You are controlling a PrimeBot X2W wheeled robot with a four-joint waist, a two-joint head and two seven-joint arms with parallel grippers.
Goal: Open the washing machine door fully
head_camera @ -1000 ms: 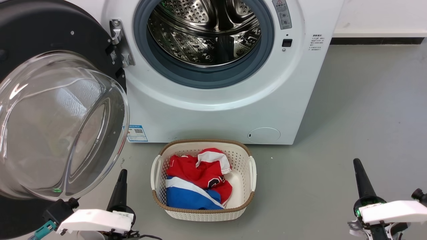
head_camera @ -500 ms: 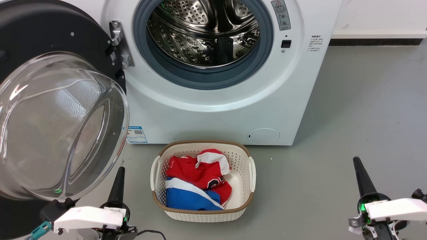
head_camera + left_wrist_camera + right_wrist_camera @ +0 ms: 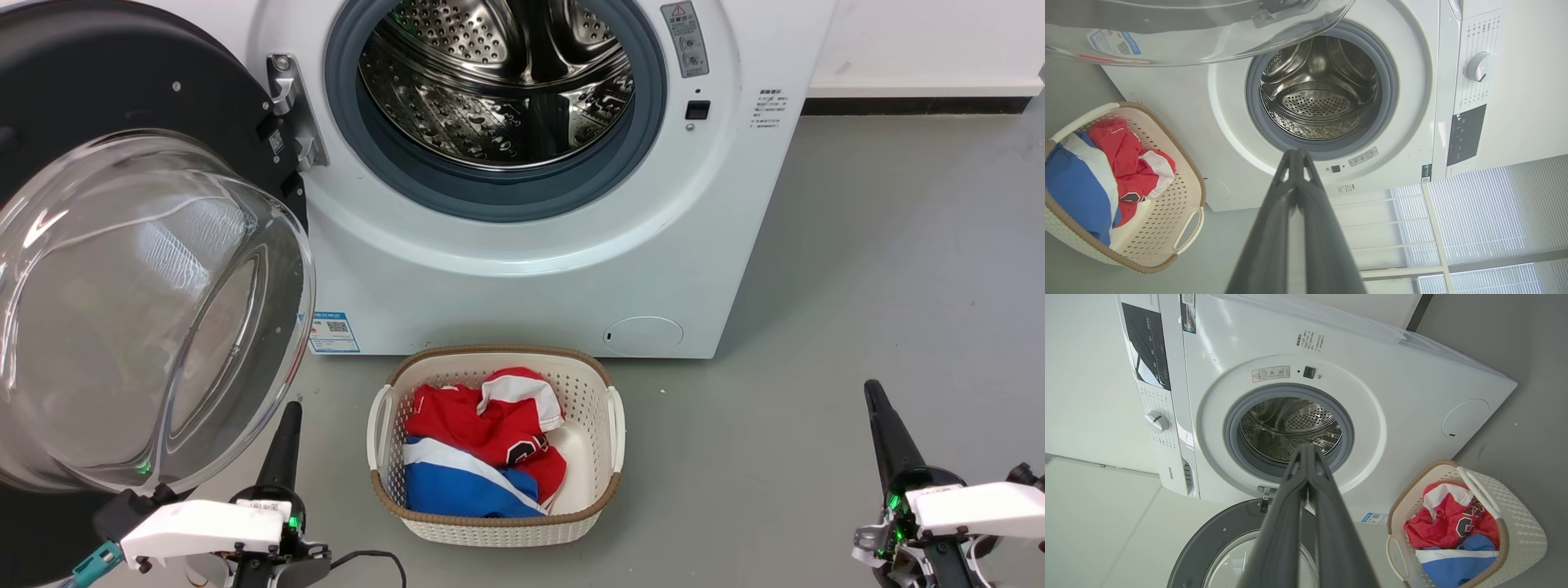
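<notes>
The washing machine door (image 3: 122, 269) stands swung wide to the left on its metal hinge (image 3: 287, 98), black rim behind, clear glass bowl bulging toward me. It also shows in the right wrist view, the door (image 3: 1216, 547) hanging below the drum, and in the left wrist view as a glass bowl (image 3: 1188, 24) along the top. The steel drum opening (image 3: 498, 82) is uncovered. My left gripper (image 3: 288, 418) is shut, low at the left just below the glass bowl, touching nothing. My right gripper (image 3: 873, 396) is shut and empty at the lower right. Both wrist views show the fingers (image 3: 1296, 163) (image 3: 1306, 457) pressed together.
A cream laundry basket (image 3: 608, 457) with red, white and blue clothes sits on the grey floor (image 3: 857, 269) in front of the white washer (image 3: 531, 278), between my two grippers. Open floor lies to the right of the machine. A white wall and dark skirting run behind.
Both grippers have turned a little, the left one also drifting left. The head view has tilted slightly. The door has not moved.
</notes>
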